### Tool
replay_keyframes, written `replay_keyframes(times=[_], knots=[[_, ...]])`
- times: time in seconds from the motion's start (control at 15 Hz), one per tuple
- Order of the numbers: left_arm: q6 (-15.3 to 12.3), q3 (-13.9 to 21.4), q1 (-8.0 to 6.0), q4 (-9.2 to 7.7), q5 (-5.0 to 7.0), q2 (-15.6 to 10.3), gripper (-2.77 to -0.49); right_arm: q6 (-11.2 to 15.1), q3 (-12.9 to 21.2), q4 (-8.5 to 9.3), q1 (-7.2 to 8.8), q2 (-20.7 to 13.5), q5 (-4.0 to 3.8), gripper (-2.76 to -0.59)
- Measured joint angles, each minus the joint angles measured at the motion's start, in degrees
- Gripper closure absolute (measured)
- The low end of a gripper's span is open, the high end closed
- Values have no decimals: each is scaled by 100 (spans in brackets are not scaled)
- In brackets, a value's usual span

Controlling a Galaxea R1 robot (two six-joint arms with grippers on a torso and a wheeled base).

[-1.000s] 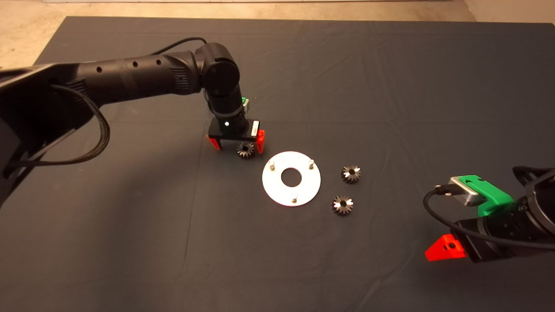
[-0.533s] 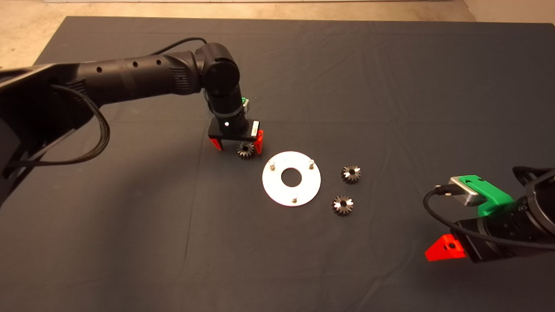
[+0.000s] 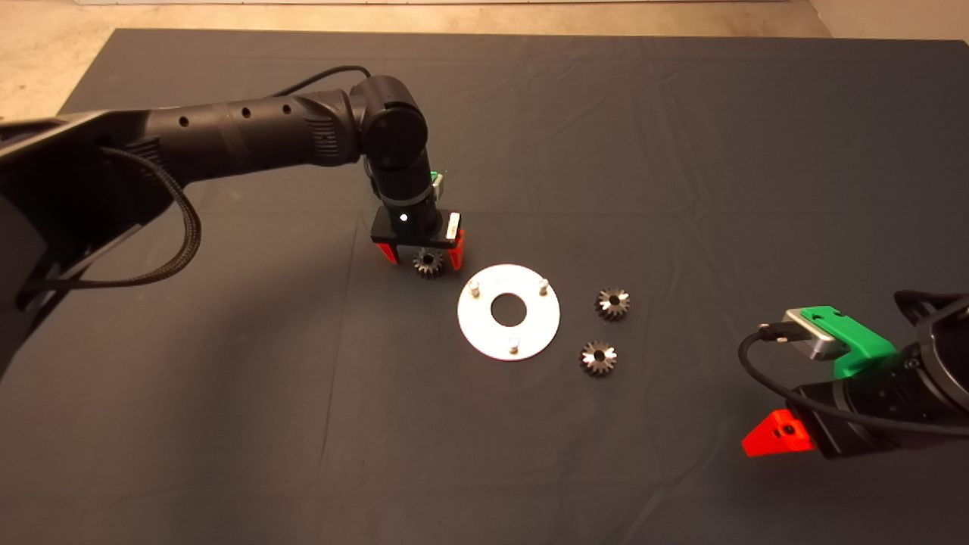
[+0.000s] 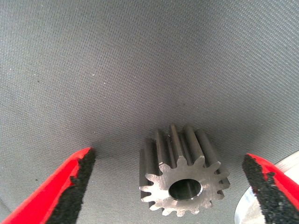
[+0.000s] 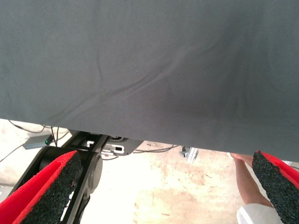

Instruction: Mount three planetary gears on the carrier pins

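One small dark-silver toothed gear (image 3: 428, 263) centre-frame, bore upward, between left gripper's (image 3: 422, 256) parted, untouching red fingers (image 4: 70, 186); right gripper (image 5: 159, 196) likewise spread, lower right.

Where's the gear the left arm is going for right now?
In the head view that gear lies on the mat just off the silver disc's upper-left edge, between the open fingers of the left claw, not yet gripped.
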Motion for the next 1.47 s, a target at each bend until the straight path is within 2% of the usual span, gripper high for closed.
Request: replay_keyframes(times=[0.07,0.4,0.6,0.67,1.13,1.2,1.47], knots=[[0,0,0,-3,0,3,-224,0,0,0,-11,0,-2,-273],[0,0,0,-11,2,5,-195,0,0,0,-11,0,0,-273],[0,0,0,-11,4,39,-191,0,0,0,-11,0,0,-273],[0,0,2,-17,2,57,-181,0,0,0,-11,2,-1,-273],[2,0,0,-195,4,66,-161,0,0,0,-11,0,-2,-273],[20,0,0,-226,4,68,-152,0,0,0,-11,0,0,-273],[91,-12,0,-238,4,68,-145,0,0,0,-11,0,-2,-273]])
